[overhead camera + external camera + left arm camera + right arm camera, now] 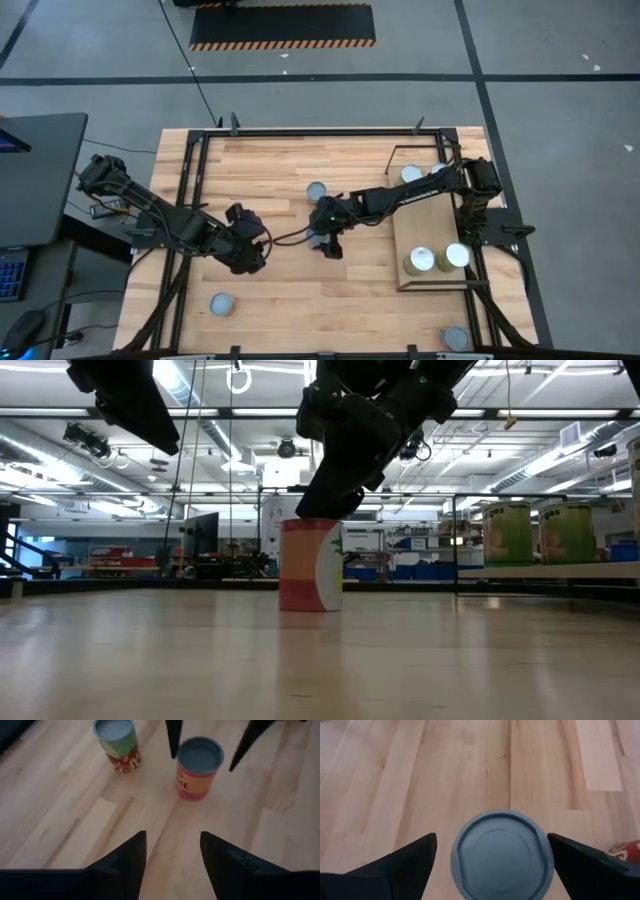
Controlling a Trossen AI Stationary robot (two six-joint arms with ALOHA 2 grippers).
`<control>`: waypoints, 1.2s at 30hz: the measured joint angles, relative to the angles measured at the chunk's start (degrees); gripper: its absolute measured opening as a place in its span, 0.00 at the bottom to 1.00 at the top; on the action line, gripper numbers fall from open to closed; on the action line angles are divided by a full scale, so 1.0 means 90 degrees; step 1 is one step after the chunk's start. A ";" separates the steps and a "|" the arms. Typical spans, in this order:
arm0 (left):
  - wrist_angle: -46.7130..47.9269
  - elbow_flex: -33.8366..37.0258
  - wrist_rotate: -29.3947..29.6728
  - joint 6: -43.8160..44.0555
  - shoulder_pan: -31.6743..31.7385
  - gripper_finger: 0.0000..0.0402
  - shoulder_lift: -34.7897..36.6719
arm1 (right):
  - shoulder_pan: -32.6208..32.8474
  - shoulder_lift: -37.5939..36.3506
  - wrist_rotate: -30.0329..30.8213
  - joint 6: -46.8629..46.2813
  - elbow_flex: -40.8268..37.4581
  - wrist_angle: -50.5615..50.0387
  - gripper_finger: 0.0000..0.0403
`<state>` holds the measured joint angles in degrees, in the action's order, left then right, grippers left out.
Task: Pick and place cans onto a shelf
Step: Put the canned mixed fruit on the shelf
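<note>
The right tool point(492, 852) hangs spread wide around an orange can point(198, 767) on the tabletop point(280, 290); the left tool point(172, 852) waits nearby, half apart and empty.

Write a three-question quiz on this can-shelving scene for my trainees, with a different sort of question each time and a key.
1. True or false: the right gripper is shut on the orange can.
2. How many cans stand on the shelf in the high view? A) one B) four C) five
3. Fill in: the left gripper hovers over bare ____.

Key
1. False: its fingers are spread wide either side of the can, above its top.
2. B: two cans at the far end, two cans at the near end.
3. Tabletop; it holds nothing.
</note>
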<state>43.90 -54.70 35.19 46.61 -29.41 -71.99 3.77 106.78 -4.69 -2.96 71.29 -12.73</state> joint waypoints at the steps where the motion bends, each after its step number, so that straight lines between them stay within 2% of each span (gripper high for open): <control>1: 0.0000 0.0000 0.0065 -0.0060 0.0000 0.48 0.0000 | 0.0000 0.0000 0.0000 0.0002 0.0000 -0.0021 0.95; 10: -0.0005 0.0000 0.0140 -0.0423 0.0193 0.48 0.0000 | -0.0134 0.0004 -0.0113 0.0357 -0.0001 -0.0090 0.95; 17: -0.0072 0.0000 0.0133 -0.0422 0.0400 0.48 0.0000 | -0.0287 0.0441 -0.0680 0.0515 -0.0005 0.0004 0.91; 24: -0.0198 0.0000 0.0086 -0.0422 0.0430 0.48 0.0000 | -0.0256 0.0465 -0.0730 0.0445 -0.0005 0.0040 0.85; 30: -0.0243 0.0000 0.0221 -0.0428 0.0430 0.48 0.0000 | -0.0256 -0.0143 -0.1011 0.0516 -0.0005 -0.0232 0.76; 33: -0.0240 0.0000 0.0302 -0.0434 0.0438 0.48 0.0000 | -0.0214 -0.0741 -0.1575 0.1304 -0.0005 -0.0925 0.72; 36: -0.0245 0.0000 0.0314 -0.0440 0.0504 0.48 0.0000 | -0.0085 -0.1539 -0.1906 0.2563 -0.0002 -0.2365 0.72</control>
<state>41.69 -54.70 38.02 42.65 -24.87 -71.99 3.00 92.94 -21.85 20.10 71.26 -34.01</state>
